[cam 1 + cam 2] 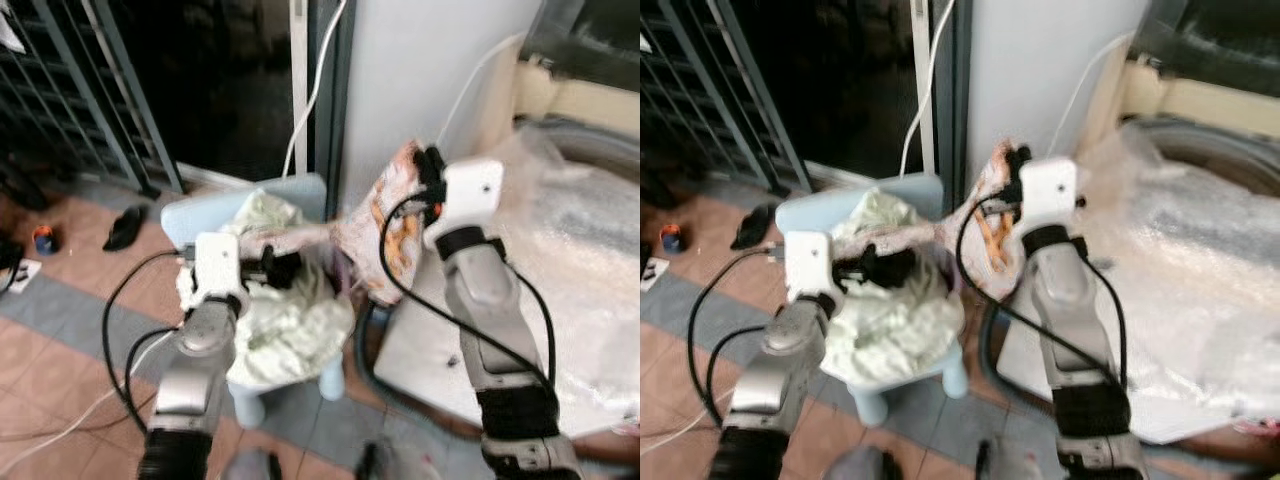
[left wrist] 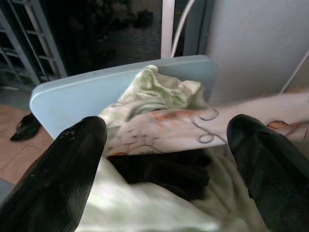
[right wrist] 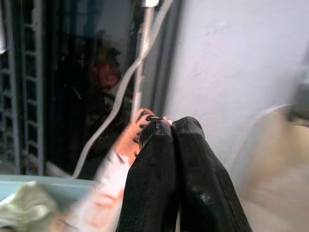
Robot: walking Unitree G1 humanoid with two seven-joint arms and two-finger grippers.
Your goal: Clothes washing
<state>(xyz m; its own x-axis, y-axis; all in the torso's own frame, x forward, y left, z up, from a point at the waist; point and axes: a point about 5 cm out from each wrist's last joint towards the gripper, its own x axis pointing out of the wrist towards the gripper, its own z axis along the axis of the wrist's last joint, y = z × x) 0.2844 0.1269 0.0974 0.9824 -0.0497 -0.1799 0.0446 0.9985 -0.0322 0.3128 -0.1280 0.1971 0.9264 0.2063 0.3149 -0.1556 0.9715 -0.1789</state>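
- The right gripper [image 1: 430,160] was up high beside the white wall [image 1: 420,70], its two black fingers [image 3: 159,159] pressed tight together on one patterned cloth [image 1: 385,235], white with orange marks.
- That cloth hung from the pinch and trailed down and across to the pile [image 1: 285,320], stretched between the two grippers.
- The pile, pale green laundry, sat heaped on one light blue chair [image 1: 200,215], with a dark garment [image 2: 164,169] lying in the heap.
- The left gripper [image 1: 285,268] hovered just over the pile, its two fingers [image 2: 53,169] spread wide apart, nothing between them but the laundry below.
- In the left wrist view the patterned cloth ran across between those spread fingers, lying over the green laundry and above the dark piece.
- One washer [image 1: 570,260] stood to the robot's right, its top under crinkled clear plastic.
- One white cable [image 1: 315,80] ran down along the dark doorway beside the wall.
- Two arms, two black cables looping off the wrists.
- On the tiled floor [image 1: 70,290] to the left lay one dark shoe [image 1: 125,227] and a small orange and blue object [image 1: 43,239], near the metal grille [image 1: 90,90].
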